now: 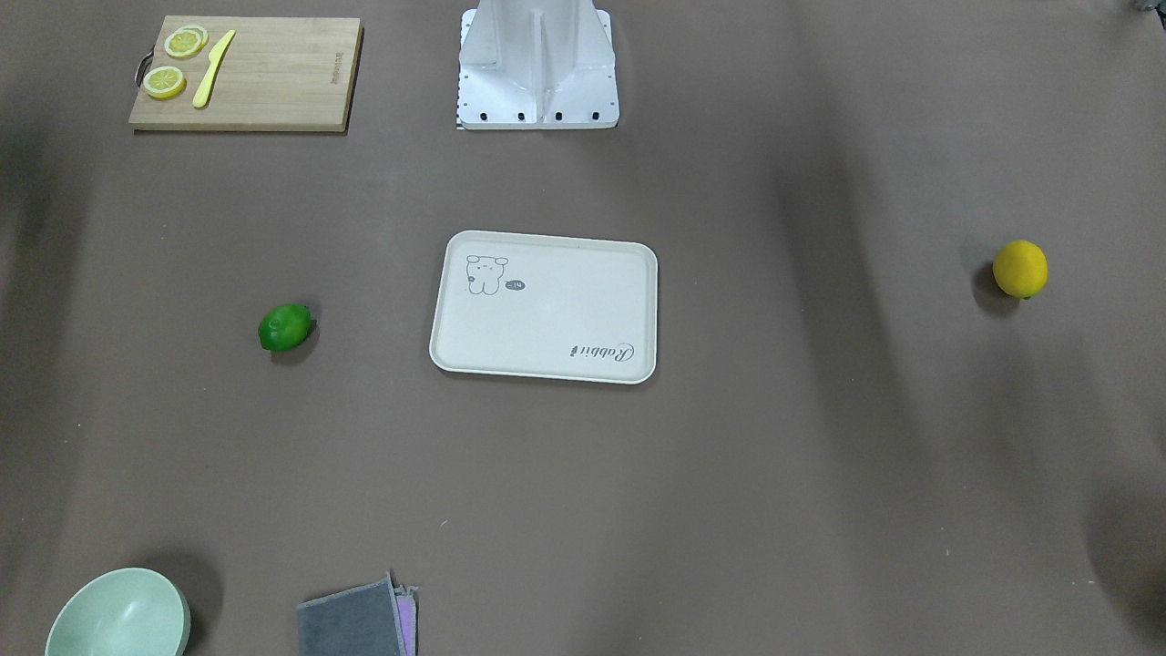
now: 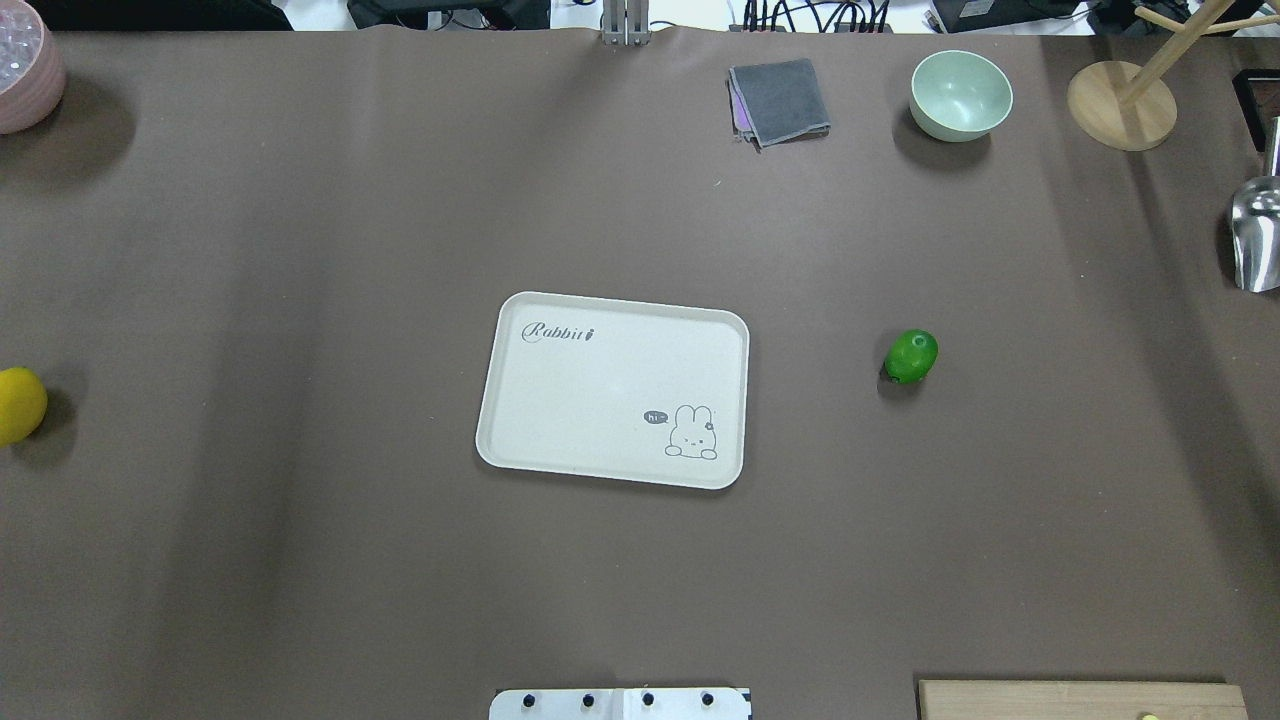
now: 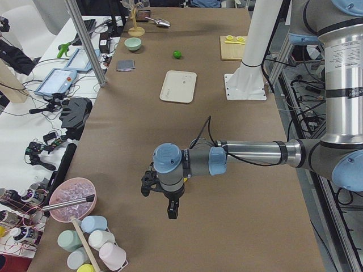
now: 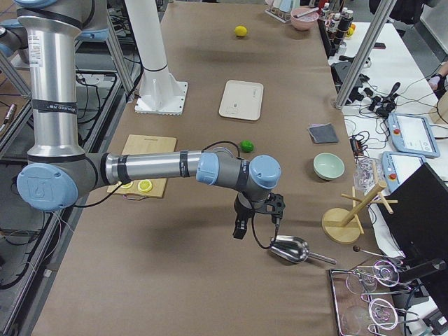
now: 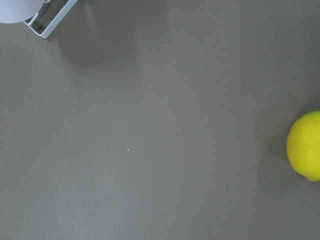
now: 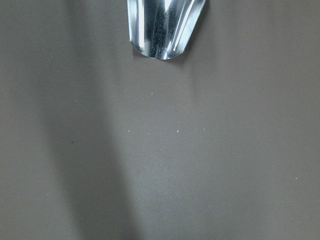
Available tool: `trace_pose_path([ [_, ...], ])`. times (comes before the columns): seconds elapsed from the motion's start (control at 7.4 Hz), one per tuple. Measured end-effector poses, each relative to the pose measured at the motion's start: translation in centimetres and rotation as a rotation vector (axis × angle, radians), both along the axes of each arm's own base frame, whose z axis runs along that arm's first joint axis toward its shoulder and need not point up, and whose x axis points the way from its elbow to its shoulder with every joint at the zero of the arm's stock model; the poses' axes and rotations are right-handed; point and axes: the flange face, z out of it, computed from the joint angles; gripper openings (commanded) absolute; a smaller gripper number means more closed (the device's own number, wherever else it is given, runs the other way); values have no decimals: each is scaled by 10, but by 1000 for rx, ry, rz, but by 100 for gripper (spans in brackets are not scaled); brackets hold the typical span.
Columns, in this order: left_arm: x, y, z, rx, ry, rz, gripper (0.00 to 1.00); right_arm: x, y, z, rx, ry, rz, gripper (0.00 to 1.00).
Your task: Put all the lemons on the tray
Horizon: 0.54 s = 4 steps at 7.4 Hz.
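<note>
Grippers: left gripper hung over the table near the pink bowl; right gripper hovered just beside the metal scoop. Spread or pinched, could not tell for either!
Yellow lemon: sat at the right edge of the left wrist view, on the table, well apart from the tray.
Green lemon: lay between right gripper and tray, touching neither.
Tray: sat mid-table, one lemon out on each side.
Pink bowl: held clear chunks.
Cutting board: carried lemon slices and a yellow knife.
</note>
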Motion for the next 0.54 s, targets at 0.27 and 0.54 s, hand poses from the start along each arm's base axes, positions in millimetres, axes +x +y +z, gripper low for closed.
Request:
trace_pose_path([
  [0.27,11,-11,-6,-10,0,-2,98,0,0,-1,1,0,1,100],
  [0.54,15,-20,-13,-13,2,-14,98,0,0,-1,1,0,2,100],
])
